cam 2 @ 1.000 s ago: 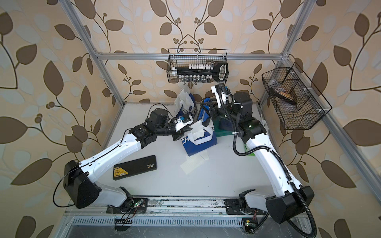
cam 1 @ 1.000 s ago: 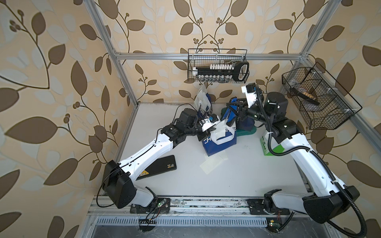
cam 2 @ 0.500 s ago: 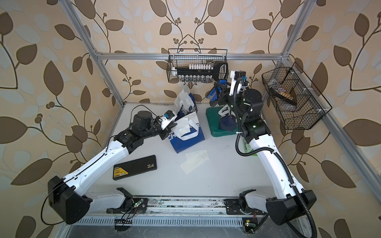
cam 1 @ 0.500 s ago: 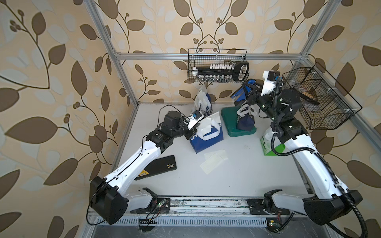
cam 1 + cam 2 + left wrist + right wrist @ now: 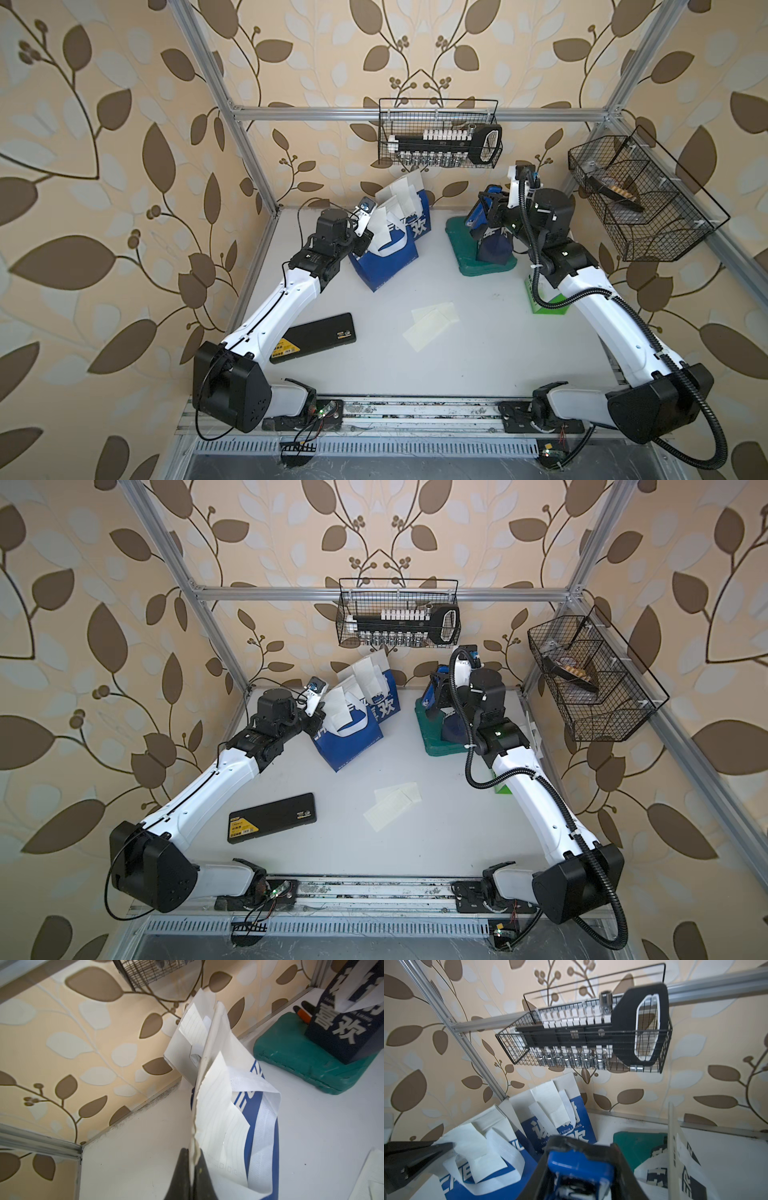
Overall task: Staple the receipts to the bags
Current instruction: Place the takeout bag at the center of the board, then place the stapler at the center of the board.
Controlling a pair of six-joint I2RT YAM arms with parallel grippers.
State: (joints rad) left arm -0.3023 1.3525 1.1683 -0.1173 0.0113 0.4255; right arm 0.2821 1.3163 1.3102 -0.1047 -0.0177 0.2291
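Receipts (image 5: 432, 328) not yet used, at least two overlapping slips, lie loose on the white bench nearest the arm bases. A flat black case (image 5: 320, 340) lies on the left arm's side. Farther in, the left hand (image 5: 192, 1155) is pressed together on the top edge of the near blue-and-white bag (image 5: 390, 262), pinching a lined slip against it. Just behind, the second blue-and-white bag (image 5: 419, 226) also shows slips at its top, though no staple can be made out on either.

The right hand (image 5: 581, 1178) is clamped around a blue stapler (image 5: 579, 1163), raised over the navy bag (image 5: 492, 245) on the green case (image 5: 469, 262). That bag and the white-and-green bag (image 5: 530, 291) beside the right arm probably remain.

The bench is pale and faintly speckled. Beyond it, a wire basket (image 5: 438, 137) hangs on an aluminium frame against leaf-patterned wallpaper.
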